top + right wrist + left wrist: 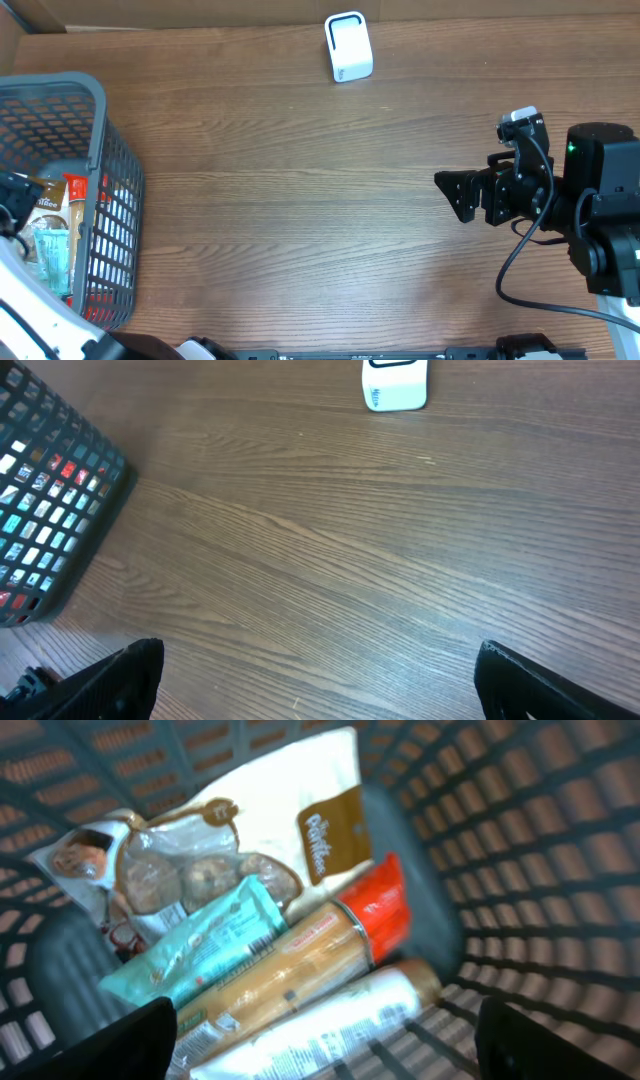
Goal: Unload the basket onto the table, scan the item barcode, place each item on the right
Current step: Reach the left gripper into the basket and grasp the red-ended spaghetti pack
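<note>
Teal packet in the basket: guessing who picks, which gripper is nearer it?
Left. The left gripper hangs high above the teal packet; the right gripper hovers over the table, far across from the basket.

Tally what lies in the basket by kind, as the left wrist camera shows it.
cookie bag: 1
teal packet: 1
tubes: 2, the red-capped tube and the white tube
total: 4

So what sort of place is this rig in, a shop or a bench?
Likely a mock checkout on a bench, not a real shop: a wooden table, a grey basket of packaged groceries, and a small white scanner-like box at the far edge.
</note>
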